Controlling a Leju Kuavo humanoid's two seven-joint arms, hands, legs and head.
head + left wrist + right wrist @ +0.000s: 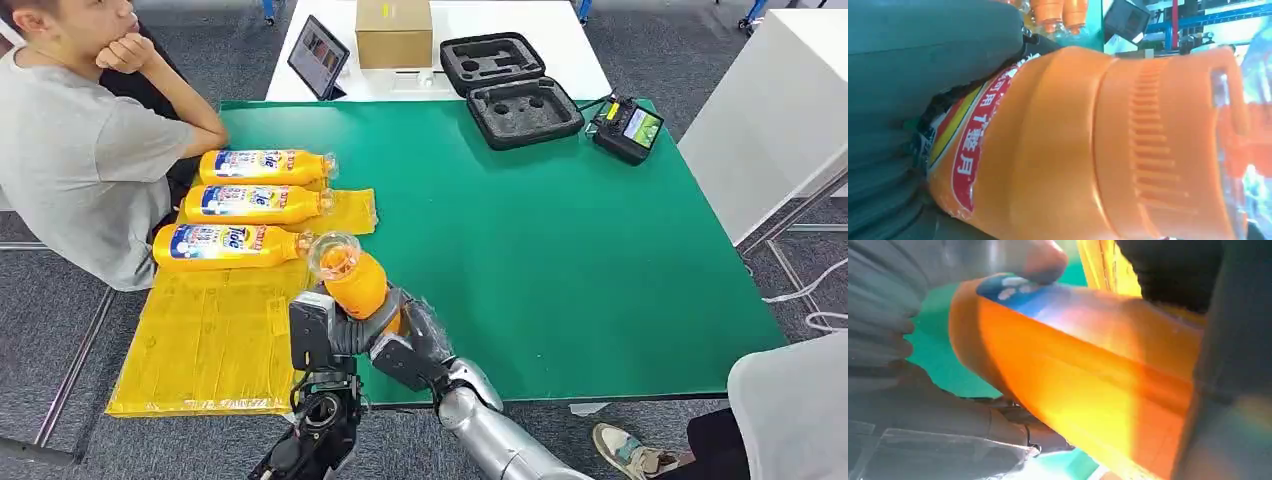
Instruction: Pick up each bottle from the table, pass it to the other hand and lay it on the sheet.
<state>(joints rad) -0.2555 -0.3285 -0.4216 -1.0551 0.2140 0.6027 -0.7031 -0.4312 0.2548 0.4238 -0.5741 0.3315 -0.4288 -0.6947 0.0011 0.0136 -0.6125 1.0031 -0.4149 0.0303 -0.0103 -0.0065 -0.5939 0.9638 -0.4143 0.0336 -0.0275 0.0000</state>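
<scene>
An orange bottle point(352, 275) with a clear cap stands tilted above the table's front edge, cap pointing away from me. My left hand point(320, 335) grips its upper body from the left, and my right hand point(412, 340) is open around it on the right. Up close the left hand point(923, 65) wraps the labelled bottle point(1088, 150). The right hand point(898, 315) lays its thumb over the bottle point(1073, 365). A yellow sheet point(210, 340) at the table's left holds three lying bottles point(262, 166), point(255, 203), point(225, 244).
A person in a grey shirt point(70, 150) sits at the left, elbow on the green table point(560, 250). At the back are a tablet point(318, 57), a cardboard box point(393, 32), a black foam case point(510, 90) and a controller point(628, 128). Another person's clothing point(790, 410) is at bottom right.
</scene>
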